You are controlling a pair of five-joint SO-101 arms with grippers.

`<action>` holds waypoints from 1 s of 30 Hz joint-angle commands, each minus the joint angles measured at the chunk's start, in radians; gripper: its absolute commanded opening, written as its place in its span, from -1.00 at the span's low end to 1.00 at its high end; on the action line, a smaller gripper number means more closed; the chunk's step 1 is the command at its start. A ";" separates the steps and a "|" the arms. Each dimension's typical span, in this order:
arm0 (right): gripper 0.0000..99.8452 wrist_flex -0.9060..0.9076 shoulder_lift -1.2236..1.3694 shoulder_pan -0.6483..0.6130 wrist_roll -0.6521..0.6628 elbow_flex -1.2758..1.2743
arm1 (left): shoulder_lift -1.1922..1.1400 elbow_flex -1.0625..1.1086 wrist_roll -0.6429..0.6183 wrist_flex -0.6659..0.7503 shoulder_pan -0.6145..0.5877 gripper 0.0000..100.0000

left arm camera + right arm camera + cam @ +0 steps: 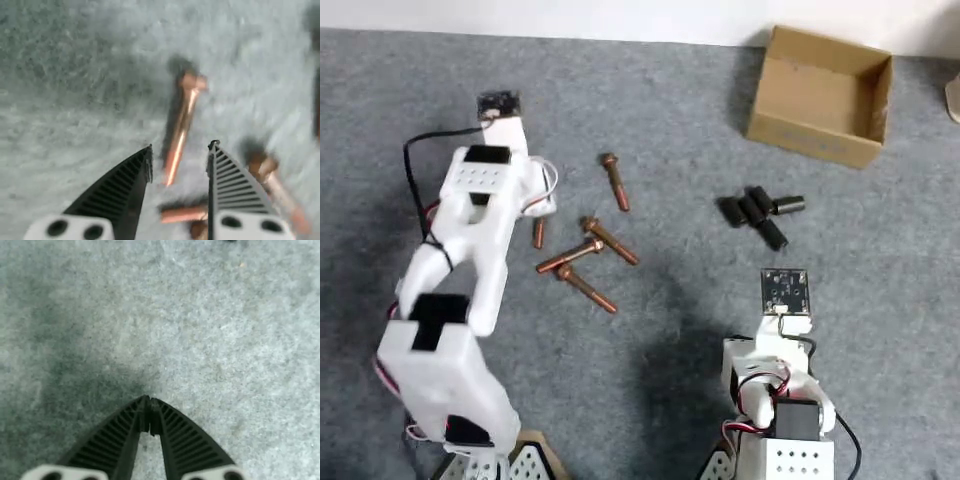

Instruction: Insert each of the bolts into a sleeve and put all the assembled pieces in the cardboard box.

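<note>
High view: the left arm [470,240] stretches over the grey worktop [670,400] above a scatter of copper bolts [586,287]; one of the bolts is partly hidden under the arm; the black sleeves [755,212] lie huddled just ahead of the right arm [780,400]; the cardboard box [820,95] stands farther ahead of that arm, beyond the sleeves, well apart from the bolts.

Left wrist view: the left claw [180,150] is released, its fingers spread; one bolt [182,125] lies lengthwise in the gap between the tips, head away from the claw; a second bolt [182,214] lies crosswise nearer the claw's base; a third [277,187] lies beside one finger.

Right wrist view: the right claw [150,402] is clenched, tips touching, grasping nothing, over bare worktop.
</note>
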State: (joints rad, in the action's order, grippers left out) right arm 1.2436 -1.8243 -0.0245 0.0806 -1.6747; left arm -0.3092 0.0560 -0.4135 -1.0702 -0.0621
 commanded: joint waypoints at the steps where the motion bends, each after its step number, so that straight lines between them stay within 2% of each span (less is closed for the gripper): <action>1: -0.99 0.004 -0.012 -0.010 -0.006 -0.154 | -0.065 -0.173 -0.077 -0.031 -0.004 -0.64; 11: -0.99 0.004 -0.012 -0.010 -0.006 -0.154 | -0.469 -0.636 -0.052 -0.315 -0.010 -0.64; 15: -0.99 0.004 -0.012 -0.010 -0.006 -0.154 | -0.581 -0.805 0.218 -0.473 -0.010 -0.64; 17: -0.99 0.004 -0.012 -0.010 -0.006 -0.154 | -0.625 -0.868 0.295 -0.516 -0.007 -0.64; 24: -0.99 0.004 -0.012 -0.010 -0.006 -0.154 | -0.756 -0.997 0.285 -0.526 0.001 -0.64; 30: -0.99 0.004 -0.012 -0.010 -0.008 -0.154 | -0.796 -1.036 0.285 -0.526 0.064 -0.64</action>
State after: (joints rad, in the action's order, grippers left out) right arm 1.2436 -1.8243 -0.0245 0.0806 -1.6747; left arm -1.0794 -0.9720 -0.1312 -1.5965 -0.0483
